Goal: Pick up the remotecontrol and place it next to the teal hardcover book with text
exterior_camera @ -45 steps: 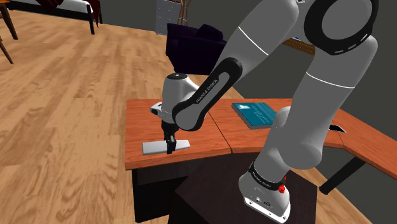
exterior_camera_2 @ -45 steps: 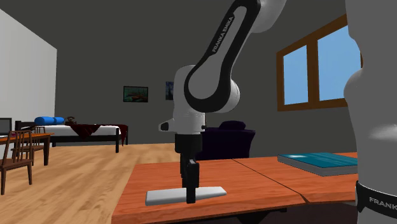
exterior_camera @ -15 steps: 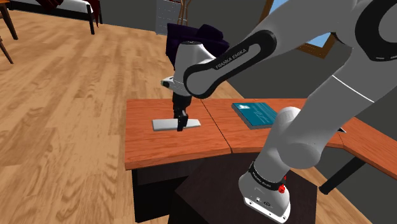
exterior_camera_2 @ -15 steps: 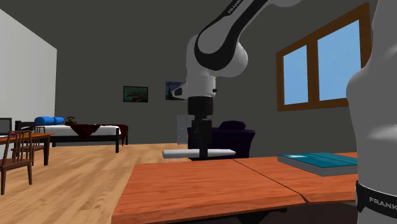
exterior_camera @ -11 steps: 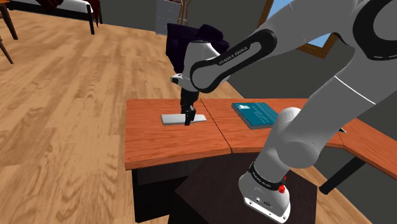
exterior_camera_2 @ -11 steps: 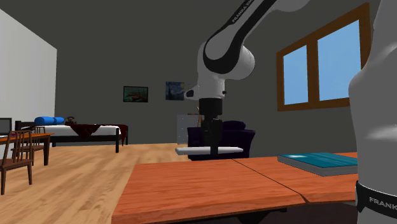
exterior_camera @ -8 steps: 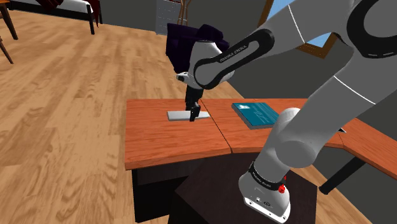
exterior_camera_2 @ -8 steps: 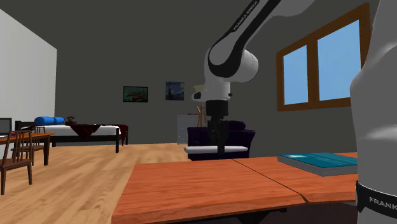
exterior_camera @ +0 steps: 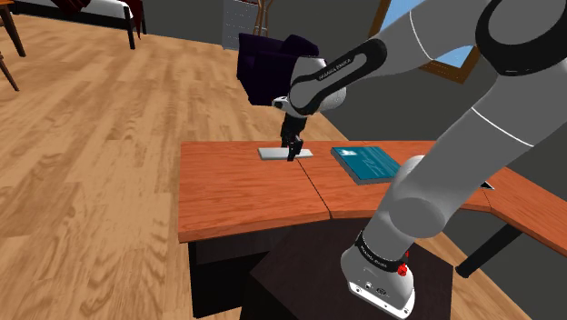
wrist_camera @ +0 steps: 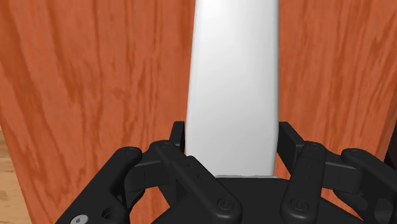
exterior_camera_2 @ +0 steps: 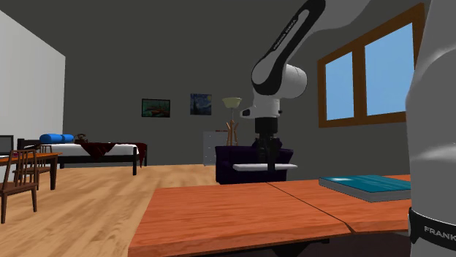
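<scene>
Remote [exterior_camera: 284, 153], plain white, is being clamped between the black fingers [wrist_camera: 177, 139], hanging apart from the book [exterior_camera: 363, 164], on its shoulder-view left.

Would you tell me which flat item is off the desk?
The pale grey remote control, clasped in the claw; the teal book lies on the desk.

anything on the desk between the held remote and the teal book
Nothing visible. The flat pale grey remote control hangs clasped in the black hand above the reddish wooden desk, with only bare desktop between it and the teal hardcover book.
</scene>
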